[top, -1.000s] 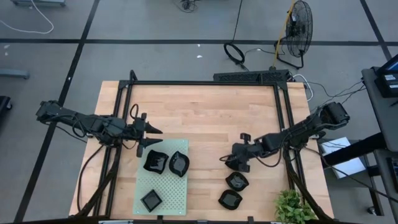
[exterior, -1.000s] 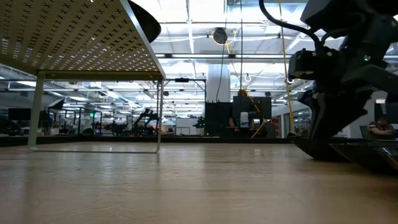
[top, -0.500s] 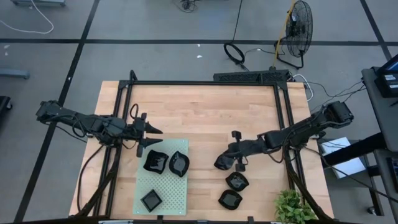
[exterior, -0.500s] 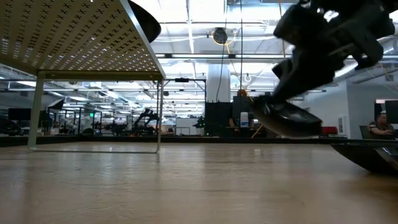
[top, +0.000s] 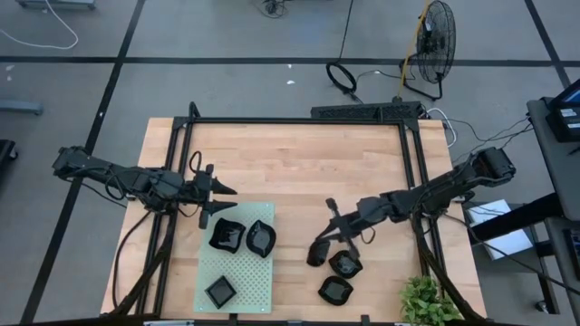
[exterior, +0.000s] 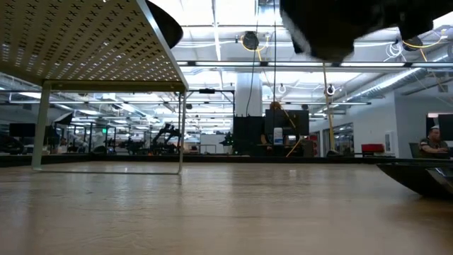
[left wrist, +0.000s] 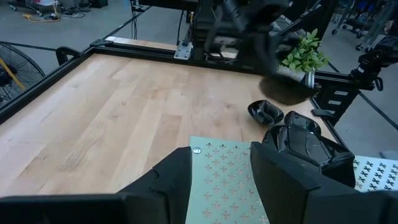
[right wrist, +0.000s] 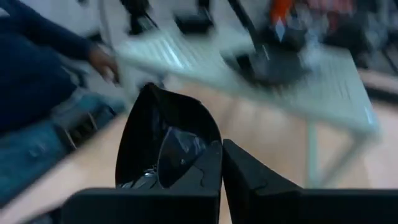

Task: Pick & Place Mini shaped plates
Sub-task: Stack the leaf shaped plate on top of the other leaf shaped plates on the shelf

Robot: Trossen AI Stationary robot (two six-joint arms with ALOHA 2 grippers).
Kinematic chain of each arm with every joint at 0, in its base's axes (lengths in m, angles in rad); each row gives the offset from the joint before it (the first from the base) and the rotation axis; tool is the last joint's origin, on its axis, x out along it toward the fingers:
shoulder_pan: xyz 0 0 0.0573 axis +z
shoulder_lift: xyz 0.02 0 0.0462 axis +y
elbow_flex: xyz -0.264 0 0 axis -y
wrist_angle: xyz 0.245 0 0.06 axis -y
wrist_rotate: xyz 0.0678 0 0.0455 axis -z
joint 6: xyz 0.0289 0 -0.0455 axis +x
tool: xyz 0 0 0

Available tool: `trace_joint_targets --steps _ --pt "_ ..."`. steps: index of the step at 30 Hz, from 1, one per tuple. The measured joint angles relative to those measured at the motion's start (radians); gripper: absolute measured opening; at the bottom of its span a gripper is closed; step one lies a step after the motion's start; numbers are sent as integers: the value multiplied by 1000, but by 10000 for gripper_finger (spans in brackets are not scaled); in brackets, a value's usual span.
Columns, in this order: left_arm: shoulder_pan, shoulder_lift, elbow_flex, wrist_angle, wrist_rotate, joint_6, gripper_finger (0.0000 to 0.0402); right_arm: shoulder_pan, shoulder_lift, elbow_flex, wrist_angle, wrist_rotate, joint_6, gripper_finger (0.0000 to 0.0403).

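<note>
- Currently, a small glossy black plate (right wrist: 166,148) is pinched by its rim in the right gripper (top: 319,253), lifted clear of the table (top: 290,172) and carried tilted
- Two more plates (top: 344,263) lie on the wood just beside that gripper; three (top: 246,236) rest on the green mat (top: 243,288)
- Above the mat's far edge the left gripper (top: 217,199) is seen, fingers spread, nothing held
- Each plate is judged light, rigid, likely breakable, and slippery from the glaze
- A rim grip is judged best, one finger inside the dish, one beneath, as flat edges sit low on the wood
- Wavy outlines may let a plate twist, so a straighter stretch of rim is preferred
</note>
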Motion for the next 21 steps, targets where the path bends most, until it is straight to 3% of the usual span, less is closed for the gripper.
trace_joint_targets --steps 6,12,16,21 --pt "0 0 0 0 0 0 168 -6 62 4 187 -172 -90 0" --pt "0 0 0 5 0 0 168 -13 165 76 257 -196 -152 0" --pt "0 0 0 5 0 0 168 -13 213 144 293 -83 -217 0" --pt "0 0 0 5 0 0 168 -22 226 190 377 195 -352 0"
